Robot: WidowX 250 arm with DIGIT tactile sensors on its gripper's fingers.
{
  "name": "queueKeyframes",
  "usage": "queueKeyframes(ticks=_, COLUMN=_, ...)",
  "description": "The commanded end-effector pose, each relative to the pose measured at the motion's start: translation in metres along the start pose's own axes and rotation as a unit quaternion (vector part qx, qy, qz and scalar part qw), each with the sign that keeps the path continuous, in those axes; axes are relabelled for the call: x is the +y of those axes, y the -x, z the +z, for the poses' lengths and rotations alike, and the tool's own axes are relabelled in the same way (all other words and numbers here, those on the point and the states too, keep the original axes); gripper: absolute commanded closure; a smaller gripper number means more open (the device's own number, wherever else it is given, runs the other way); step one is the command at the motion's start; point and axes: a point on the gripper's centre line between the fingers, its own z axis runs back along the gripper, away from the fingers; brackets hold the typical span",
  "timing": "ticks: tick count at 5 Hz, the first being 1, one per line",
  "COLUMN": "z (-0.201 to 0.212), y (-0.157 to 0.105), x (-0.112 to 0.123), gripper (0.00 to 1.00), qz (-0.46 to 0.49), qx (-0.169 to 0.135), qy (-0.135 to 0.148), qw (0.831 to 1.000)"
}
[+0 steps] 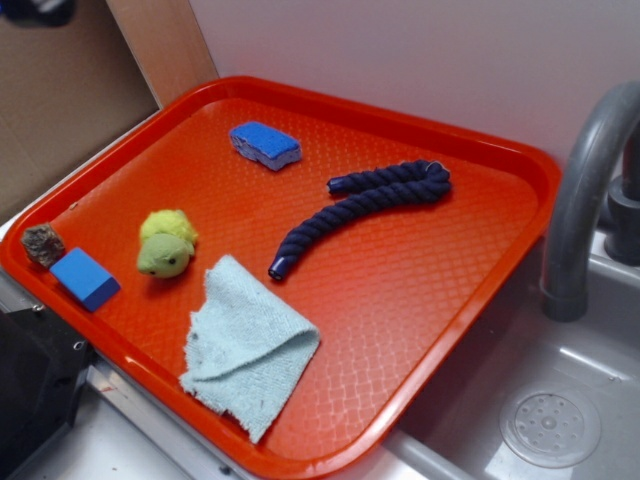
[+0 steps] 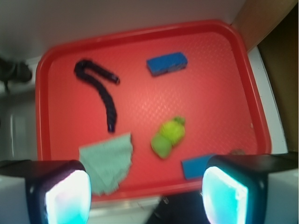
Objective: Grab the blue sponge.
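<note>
The blue sponge, bright blue on top with a pale lower layer, lies flat near the far edge of the red tray. It also shows in the wrist view, far ahead of the gripper. My gripper shows only in the wrist view. It is open and empty, high above the tray, with its two pale pads wide apart. Only a small part of the arm shows in the exterior view.
On the tray lie a navy twisted rope, a light teal cloth, a green plush toy, a solid blue block and a small grey-brown lump. A grey faucet and sink stand at the right.
</note>
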Motion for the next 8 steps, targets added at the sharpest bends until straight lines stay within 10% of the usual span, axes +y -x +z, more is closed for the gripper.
queueKeyframes(ticks=1, z=-0.033, y=-0.057, x=-0.012, gripper=0.0, qz=0.162, qx=-0.084, qy=-0.046, qw=0.982)
queueKeyframes(ticks=4, z=-0.104, y=-0.097, x=0.018, gripper=0.0, qz=0.314, qx=-0.171, qy=-0.1, qw=0.929)
queueKeyframes(ticks=8, z=-0.2, y=-0.112, x=0.033, gripper=0.0, qz=0.352, qx=-0.095, qy=-0.085, qw=0.927)
